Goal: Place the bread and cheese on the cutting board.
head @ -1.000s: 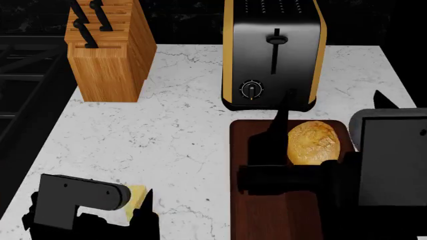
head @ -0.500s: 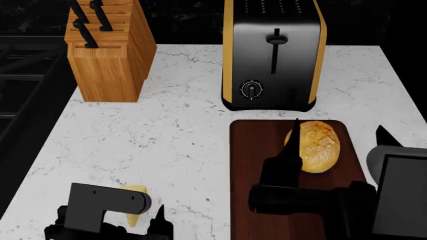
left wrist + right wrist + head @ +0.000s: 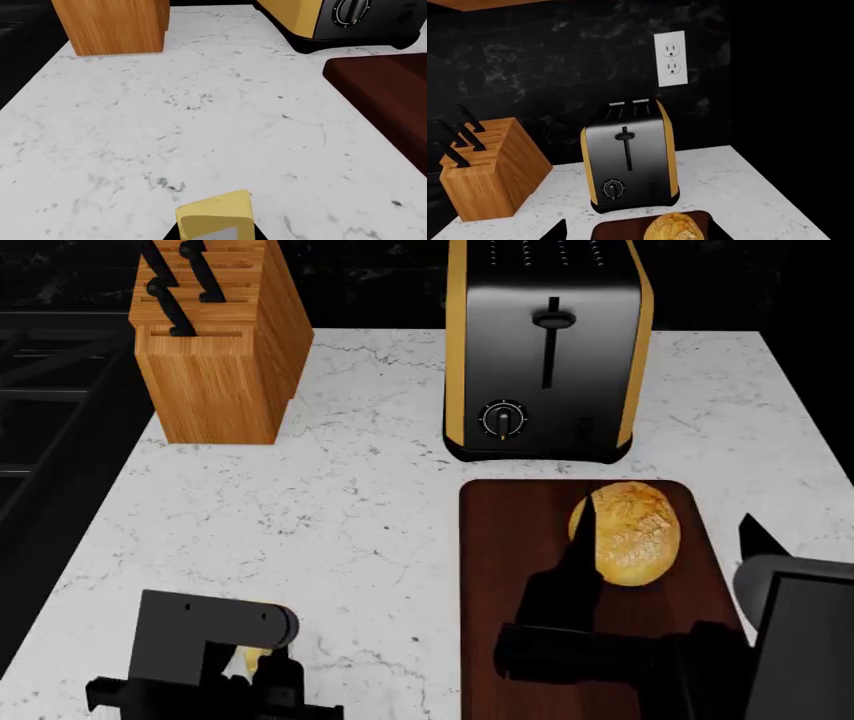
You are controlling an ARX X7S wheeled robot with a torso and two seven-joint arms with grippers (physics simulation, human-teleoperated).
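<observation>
Your bread (image 3: 631,533) lies on the far half of the cutting board (image 3: 514,530), just in front of the toaster (image 3: 546,345), so that half of the task reads as done. Your right tool (image 3: 661,560) hangs above the near part of the board, clear of the loaf; its fingers (image 3: 582,540) stand apart on either side of the bread and hold nothing, which fits an arm that has no more business with the load. From the right wrist view the bread (image 3: 675,228) sits low in the frame with the toaster (image 3: 629,152) and the knife block (image 3: 484,167) beyond it, which suggests the tool is raised and looking out over the table rather than down at the board. The cheese (image 3: 216,215) is the open item. It sits at the near left of the table (image 3: 334,490), well apart from the board, and in the left wrist view the wedge lies right at the mouth of your left tool (image 3: 260,670). In the head view only a sliver of the cheese (image 3: 250,659) shows past the tool's body. Whether the left tool is closed on the wedge or merely framing it cannot be told; the fingers are almost wholly out of frame. The cutting board (image 3: 390,95) lies off to that arm's right across bare marble, so the carry looks short and unobstructed, provided the small smooth wedge is gripped squarely and does not slip.
</observation>
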